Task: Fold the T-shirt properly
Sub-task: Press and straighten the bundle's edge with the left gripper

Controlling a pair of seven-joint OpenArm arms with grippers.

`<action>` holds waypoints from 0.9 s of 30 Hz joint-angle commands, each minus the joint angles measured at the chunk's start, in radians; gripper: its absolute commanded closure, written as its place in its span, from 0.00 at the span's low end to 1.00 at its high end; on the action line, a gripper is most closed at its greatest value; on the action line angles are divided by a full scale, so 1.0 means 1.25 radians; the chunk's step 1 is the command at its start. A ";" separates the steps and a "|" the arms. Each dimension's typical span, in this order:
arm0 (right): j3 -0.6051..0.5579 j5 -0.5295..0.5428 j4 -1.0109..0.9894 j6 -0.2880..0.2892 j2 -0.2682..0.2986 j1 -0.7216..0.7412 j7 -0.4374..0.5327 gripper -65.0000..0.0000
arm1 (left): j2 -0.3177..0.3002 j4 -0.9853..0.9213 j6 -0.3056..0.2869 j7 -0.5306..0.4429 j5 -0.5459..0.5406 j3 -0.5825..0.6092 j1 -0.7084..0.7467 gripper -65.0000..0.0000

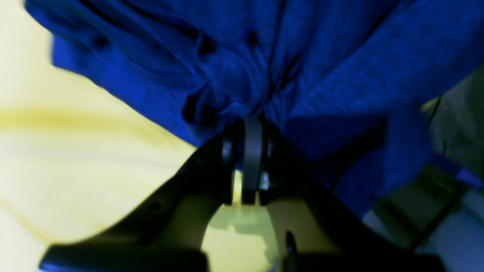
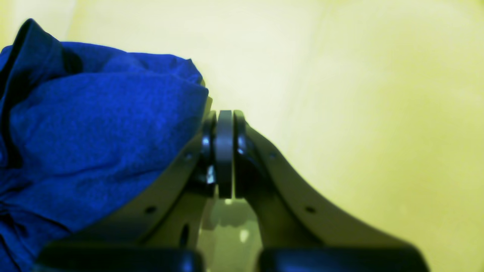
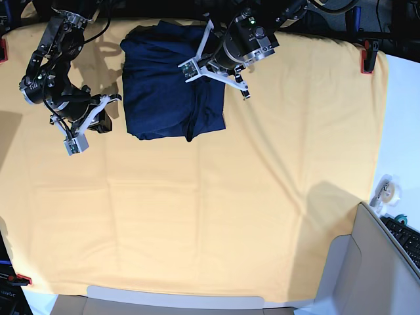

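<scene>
- While the shirt (image 3: 154, 79) lies bunched at the far side of the worktop (image 3: 197, 223), between the two arms, the step in hand appears to be bringing one side inward over the body.
- Left pincer (image 1: 249, 128): narrow, its tips well above the gathered fabric, with nothing between them. Recommended: pinch the shirt, confirm that the pinch holds, then lift only enough to clear the layers below.
- Right pincer (image 2: 225, 121): closed, holding nothing, just beside the shirt's edge. It would serve best by steadying that edge lightly while the other arm carries.
- Route: carry the cloth low and slowly across, keeping its edge parallel to the opposite side. Thin knit is likely to drag or roll if hurried.
- Release: lay the edge down first, open the pincer fully, then withdraw straight up so that nothing snags.
- Defect noted: creases run through the gathered area; smooth these outward before any further fold.
</scene>
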 commanded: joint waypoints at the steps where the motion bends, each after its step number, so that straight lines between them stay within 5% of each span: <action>1: 0.003 0.013 0.016 0.002 0.009 0.011 0.014 1.00 | 0.003 0.014 0.003 0.008 0.003 -0.001 0.000 0.97; 10: 0.003 0.013 0.016 0.000 0.009 0.016 0.016 1.00 | 0.003 0.022 0.013 -0.009 0.019 -0.005 -0.002 0.97; 14: 0.003 0.013 0.016 0.000 0.009 0.022 0.014 1.00 | 0.010 0.022 0.088 -0.009 0.210 -0.001 -0.003 0.97; 18: 0.003 0.013 0.016 0.000 0.009 0.022 0.014 1.00 | 0.026 0.021 0.074 -0.014 0.383 -0.001 -0.003 0.97; 27: 0.003 0.013 0.016 0.000 0.008 0.033 0.014 1.00 | 0.075 0.021 0.035 -0.126 0.386 0.053 -0.008 0.97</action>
